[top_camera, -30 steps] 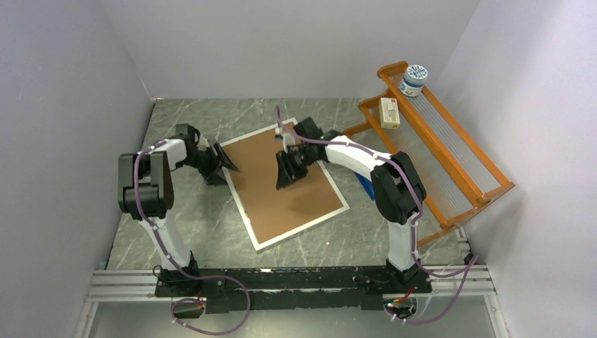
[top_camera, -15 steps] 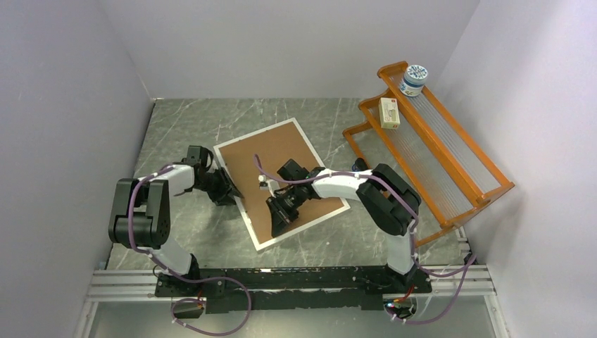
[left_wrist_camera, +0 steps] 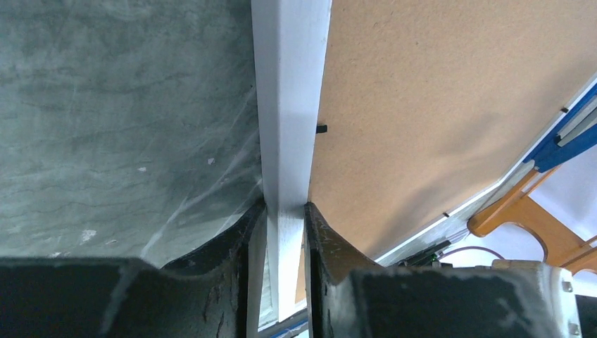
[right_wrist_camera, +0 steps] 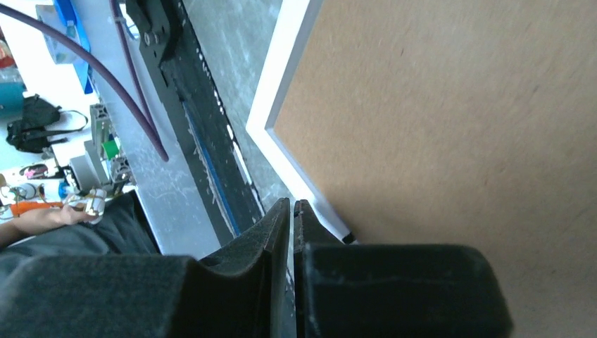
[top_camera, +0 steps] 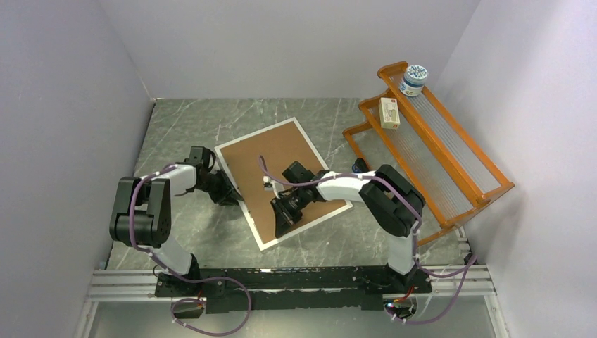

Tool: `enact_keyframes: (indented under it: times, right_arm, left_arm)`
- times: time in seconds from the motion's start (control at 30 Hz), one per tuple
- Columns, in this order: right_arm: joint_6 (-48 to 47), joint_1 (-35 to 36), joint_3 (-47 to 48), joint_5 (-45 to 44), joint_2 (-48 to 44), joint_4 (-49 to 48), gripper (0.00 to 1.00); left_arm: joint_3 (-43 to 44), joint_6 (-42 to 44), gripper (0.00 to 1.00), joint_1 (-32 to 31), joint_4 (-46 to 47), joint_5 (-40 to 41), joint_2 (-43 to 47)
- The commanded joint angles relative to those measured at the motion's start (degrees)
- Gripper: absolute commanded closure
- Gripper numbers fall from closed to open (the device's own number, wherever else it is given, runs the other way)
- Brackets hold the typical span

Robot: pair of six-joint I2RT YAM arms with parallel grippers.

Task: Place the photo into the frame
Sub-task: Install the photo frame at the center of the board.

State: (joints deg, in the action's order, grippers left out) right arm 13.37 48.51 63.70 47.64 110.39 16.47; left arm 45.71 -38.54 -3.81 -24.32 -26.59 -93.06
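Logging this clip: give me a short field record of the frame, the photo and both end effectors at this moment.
frame: flat on table, back side up
backing board: brown, sitting inside the frame's rim
photo: not visible
left end effector: closed on the frame's left rim
right end effector: shut, at the board's near edge; unclear whether it holds anything

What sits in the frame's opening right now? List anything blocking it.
The brown backing board lies flat inside the white rim of the frame and fills its whole back opening. Nothing can likely go in until it is lifted out. The photo is not in view.
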Motion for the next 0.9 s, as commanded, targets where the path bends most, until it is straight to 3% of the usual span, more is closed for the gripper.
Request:
enact_keyframes:
  times: [0.0,0.2,0.87]
  right_arm:
    - [-2.1,-0.5,-3.2,1.8,-5.0,-1.5,0.89]
    - [-0.5,-1.8,-6.7,-1.1,-6.6,-4.0,0.89]
    - [-2.8,-3.9,-4.2,-10.2,-0.1,-1.9,0.92]
  left_arm:
    - [1.3,2.2,0.75,-0.8,-4.4,6.1,-2.3]
    - [1.4,2.4,0.78,-0.8,-4.2,6.3,-2.8]
    - [0.3,1.9,0.80,-0.8,-4.7,6.9,-0.6]
